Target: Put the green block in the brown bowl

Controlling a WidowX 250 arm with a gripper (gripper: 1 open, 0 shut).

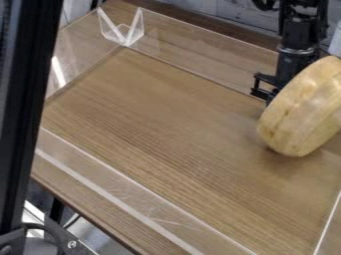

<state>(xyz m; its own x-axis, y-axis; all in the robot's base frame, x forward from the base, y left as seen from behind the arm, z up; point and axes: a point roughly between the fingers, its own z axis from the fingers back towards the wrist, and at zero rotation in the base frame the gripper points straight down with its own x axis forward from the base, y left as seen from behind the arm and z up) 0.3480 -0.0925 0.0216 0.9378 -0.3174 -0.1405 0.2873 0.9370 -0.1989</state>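
Note:
The brown bowl is held tipped on its side just above the right part of the wooden table, with its rounded tan outside facing me. My black gripper hangs straight down just behind the bowl's left rim, holding it. Its fingertips are hidden by the bowl. The green block is out of view.
Low clear plastic walls run around the table. A small clear folded stand sits at the far left corner. A black pole crosses the left foreground.

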